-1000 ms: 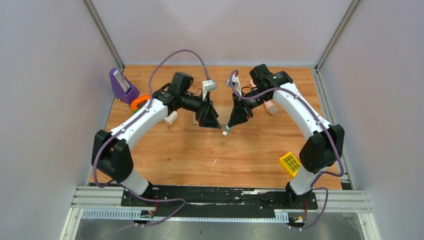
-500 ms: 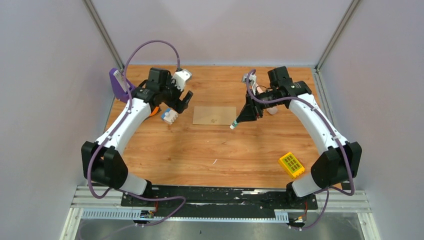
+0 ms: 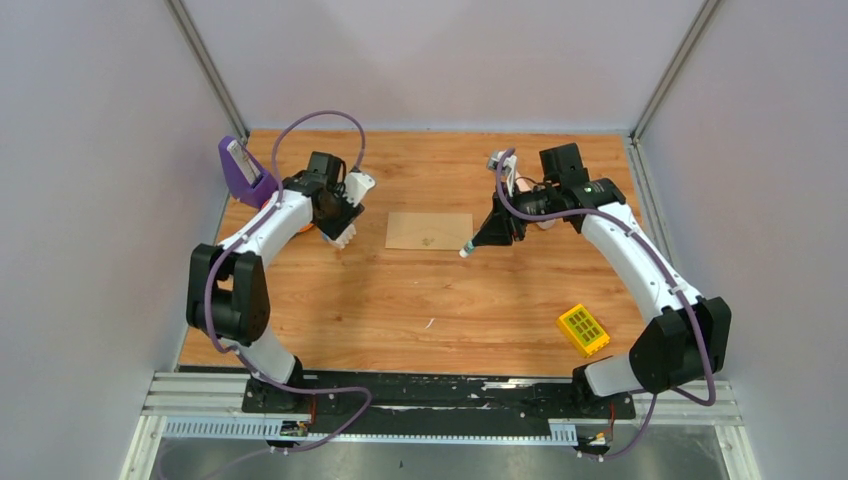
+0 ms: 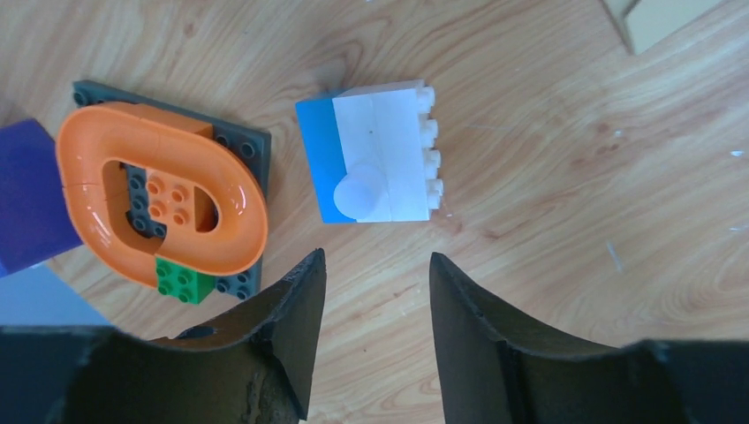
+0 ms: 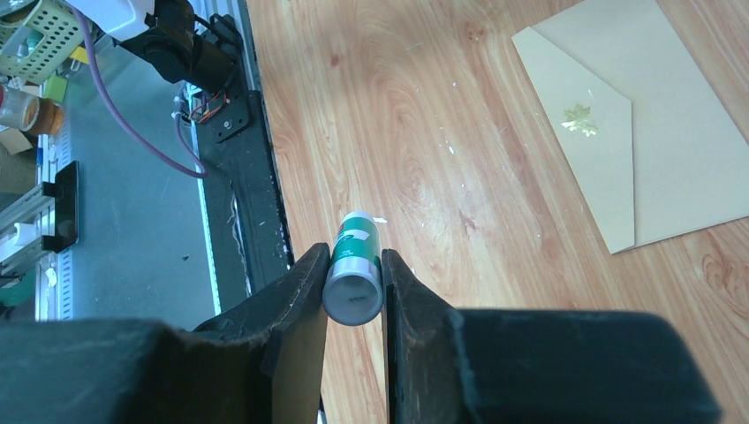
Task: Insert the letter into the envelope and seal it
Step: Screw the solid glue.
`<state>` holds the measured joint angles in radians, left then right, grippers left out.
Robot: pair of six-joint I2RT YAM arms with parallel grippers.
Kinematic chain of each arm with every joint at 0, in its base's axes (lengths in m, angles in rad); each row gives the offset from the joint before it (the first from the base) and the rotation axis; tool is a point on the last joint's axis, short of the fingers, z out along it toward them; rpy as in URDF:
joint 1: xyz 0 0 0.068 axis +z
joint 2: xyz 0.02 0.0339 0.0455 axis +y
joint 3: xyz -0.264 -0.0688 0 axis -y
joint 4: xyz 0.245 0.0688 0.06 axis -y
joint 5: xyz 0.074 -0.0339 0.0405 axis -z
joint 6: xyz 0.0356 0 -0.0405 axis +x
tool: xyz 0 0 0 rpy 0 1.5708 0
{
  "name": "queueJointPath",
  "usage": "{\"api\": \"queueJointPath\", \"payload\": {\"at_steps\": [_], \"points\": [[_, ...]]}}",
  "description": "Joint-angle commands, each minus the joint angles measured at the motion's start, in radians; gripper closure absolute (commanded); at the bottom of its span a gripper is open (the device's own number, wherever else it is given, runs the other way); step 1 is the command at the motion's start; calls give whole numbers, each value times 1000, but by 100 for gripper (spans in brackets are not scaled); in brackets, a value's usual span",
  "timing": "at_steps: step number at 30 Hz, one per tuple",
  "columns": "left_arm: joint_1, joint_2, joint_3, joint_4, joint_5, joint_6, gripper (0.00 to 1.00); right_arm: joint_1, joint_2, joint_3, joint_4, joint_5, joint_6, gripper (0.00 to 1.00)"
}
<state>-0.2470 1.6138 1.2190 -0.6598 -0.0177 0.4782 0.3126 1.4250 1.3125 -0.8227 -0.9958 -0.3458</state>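
The tan envelope [image 3: 429, 231] lies flat mid-table with its pointed flap down; a gold leaf mark [image 5: 578, 119] sits by the flap tip. The letter is not in view. My right gripper [image 3: 481, 236] hovers just right of the envelope, shut on a green and white glue stick [image 5: 355, 265] whose tip [image 3: 466, 250] points down toward the table. My left gripper [image 4: 376, 256] is well to the left of the envelope, over bare wood beside the toy blocks. Its jaws stand apart with nothing between them. One envelope corner [image 4: 658, 13] shows in the left wrist view.
A white and blue block [image 4: 380, 155] lies just ahead of the left fingers. An orange ring on a grey plate [image 4: 159, 190] sits beside it. A purple holder [image 3: 243, 172] stands at the back left, and a yellow block [image 3: 583, 330] at the front right.
Both arms have pulled away from the envelope. The left swung out left over the blocks and its jaws have narrowed. The right moved a little right, still holding the glue stick.
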Motion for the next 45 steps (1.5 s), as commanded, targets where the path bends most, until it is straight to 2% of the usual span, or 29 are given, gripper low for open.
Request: {"api": "queueJointPath", "payload": {"at_steps": [1, 11, 15, 28, 37, 40, 43, 45], "points": [[62, 75, 86, -33, 64, 20, 47, -4, -31, -10, 54, -13, 7, 100], [83, 195, 176, -40, 141, -6, 46, -3, -25, -18, 57, -24, 3, 100], [84, 215, 193, -63, 180, -8, 50, -3, -26, -18, 57, -24, 1, 100], [86, 248, 184, -58, 128, -4, 51, -3, -21, -18, 58, -37, 1, 100], [86, 251, 189, -75, 116, -4, 69, -3, -18, -15, 57, -41, 4, 100], [86, 252, 192, -81, 114, -3, 68, -4, -14, -15, 58, -43, 4, 100], [86, 250, 195, -87, 113, -1, 62, -3, -14, -13, 58, -46, 5, 100], [86, 252, 197, -95, 112, 1, 67, -3, -13, -12, 57, -46, 7, 100]]}}
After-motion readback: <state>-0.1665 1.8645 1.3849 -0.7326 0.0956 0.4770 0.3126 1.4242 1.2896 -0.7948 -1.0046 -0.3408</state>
